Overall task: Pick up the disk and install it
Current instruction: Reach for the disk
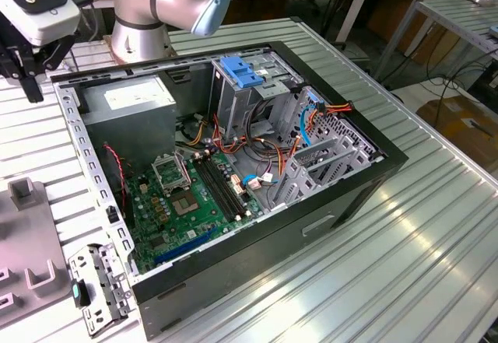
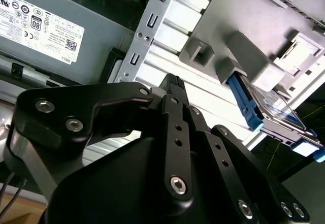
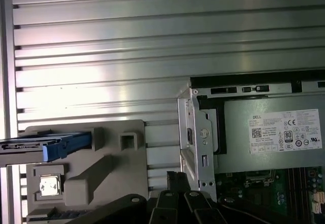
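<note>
end effector [image 2: 172, 82] pinched together, empty, apart from disk [image 2: 268, 109] in grey holder [image 2: 236, 8]

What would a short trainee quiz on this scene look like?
1. True or false: the disk already sits inside the computer case.
2. What colour are the disk's carrier rails? A red, B blue, C yellow.
3. Fill in: the green board on the floor of the open case is the ____.
Key: 1 false: it rests in the grey holder on the table, apart from the claw. 2 B. 3 motherboard.
</note>
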{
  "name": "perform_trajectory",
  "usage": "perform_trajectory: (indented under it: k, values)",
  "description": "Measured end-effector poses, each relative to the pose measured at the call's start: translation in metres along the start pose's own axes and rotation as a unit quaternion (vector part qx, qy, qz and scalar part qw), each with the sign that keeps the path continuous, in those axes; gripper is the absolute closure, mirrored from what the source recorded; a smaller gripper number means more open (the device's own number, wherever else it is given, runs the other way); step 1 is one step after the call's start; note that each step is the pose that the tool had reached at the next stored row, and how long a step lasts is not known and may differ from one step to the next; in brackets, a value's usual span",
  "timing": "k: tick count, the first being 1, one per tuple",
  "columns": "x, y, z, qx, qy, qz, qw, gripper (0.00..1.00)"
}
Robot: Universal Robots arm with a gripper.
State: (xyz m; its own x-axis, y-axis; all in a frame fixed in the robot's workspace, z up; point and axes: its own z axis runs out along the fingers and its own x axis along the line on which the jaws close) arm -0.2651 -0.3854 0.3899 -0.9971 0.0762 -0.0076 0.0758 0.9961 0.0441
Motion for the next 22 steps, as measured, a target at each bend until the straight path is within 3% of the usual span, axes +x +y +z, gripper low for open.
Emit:
perform_trajectory:
  k: [15,20,22]
  values:
    - [0.0277,0.0026,0.0005,-0.0001,0.0002,0.0,1.0,0.89]
    - [0.0394,0.0037,0.0007,-0.0001,0.0002,0.0,1.0,0.89]
    - [0.0473,0.0045,0.0009,-0.0001,0.0002,0.0,1.0,0.89]
